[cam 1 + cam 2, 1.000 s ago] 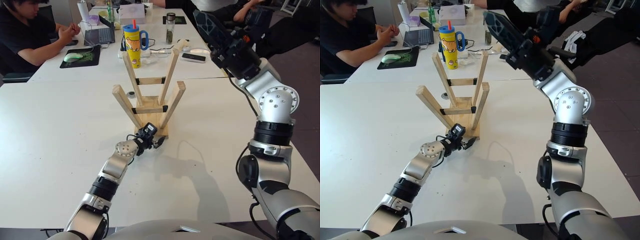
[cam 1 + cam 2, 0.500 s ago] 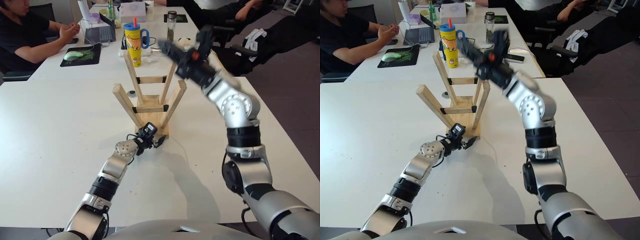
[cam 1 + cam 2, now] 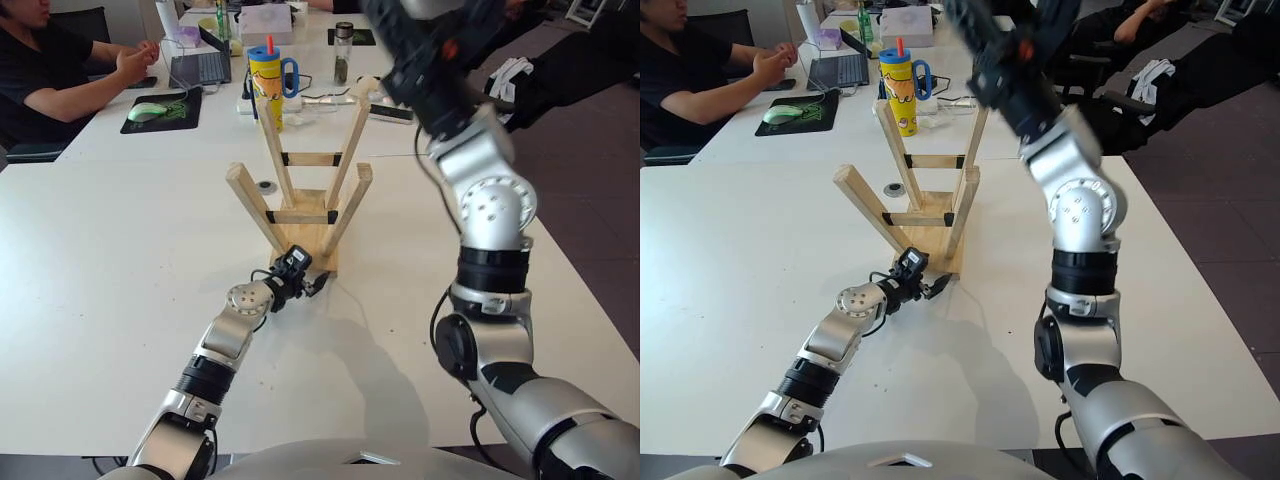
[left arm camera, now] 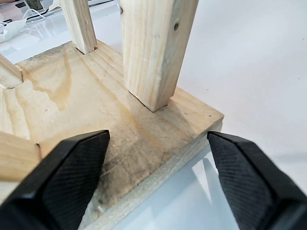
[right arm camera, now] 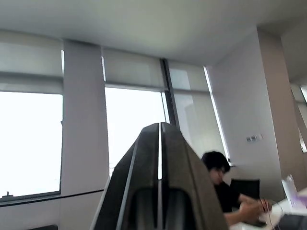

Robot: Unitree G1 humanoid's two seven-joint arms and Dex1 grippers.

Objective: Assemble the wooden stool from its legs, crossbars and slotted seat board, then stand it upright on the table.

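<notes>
Recorded inverted on the white table [image 3: 110, 290]: the pale wooden stool [image 3: 300, 215], with its oblong slotted seat board [image 4: 91, 120] flat on the tabletop. All four legs are splayed upward, and the crossbars are fitted between them at black joints. The stool's long axis is judged roughly vertical, leaning slightly away from the robot.

At the stool's near seat corner the left gripper [image 3: 312, 284] is found with fingers apart, one on each side of the board edge and nothing clamped. Contact with the wood cannot be confirmed.

High above the stool's far right leg the right gripper [image 5: 159, 125] is seen, fingers pressed together and empty. The left arm is noted as much the nearer, so the turn-over is judged to hinge on that near edge.

The board's slots and its underside are hidden. The right gripper is partly cut off at the upper edge of the head views.
</notes>
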